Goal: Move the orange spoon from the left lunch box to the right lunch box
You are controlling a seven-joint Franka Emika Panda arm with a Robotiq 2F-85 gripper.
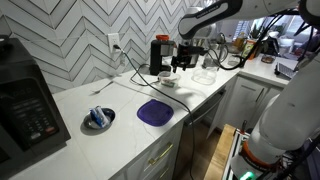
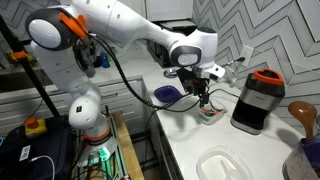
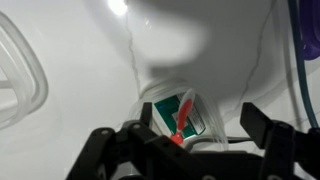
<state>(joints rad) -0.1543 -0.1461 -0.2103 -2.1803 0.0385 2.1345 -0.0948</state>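
The orange spoon (image 3: 182,118) lies tilted in a small clear lunch box with a green label (image 3: 168,107), which also shows in both exterior views (image 1: 167,81) (image 2: 209,113). My gripper (image 3: 205,135) is open and hangs just above this box, its fingers on either side of the spoon, which is closer to one finger. The gripper also shows in both exterior views (image 1: 182,63) (image 2: 203,96). A second, empty clear lunch box (image 1: 205,75) (image 2: 222,165) sits further along the counter, and its edge shows in the wrist view (image 3: 15,80).
A black appliance with a red top (image 2: 255,100) (image 1: 160,55) stands close behind the box. A purple plate (image 1: 154,112) (image 2: 167,94), a blue bowl (image 1: 99,119) and a microwave (image 1: 25,105) are on the white counter. A wooden spoon (image 2: 303,115) is at the edge.
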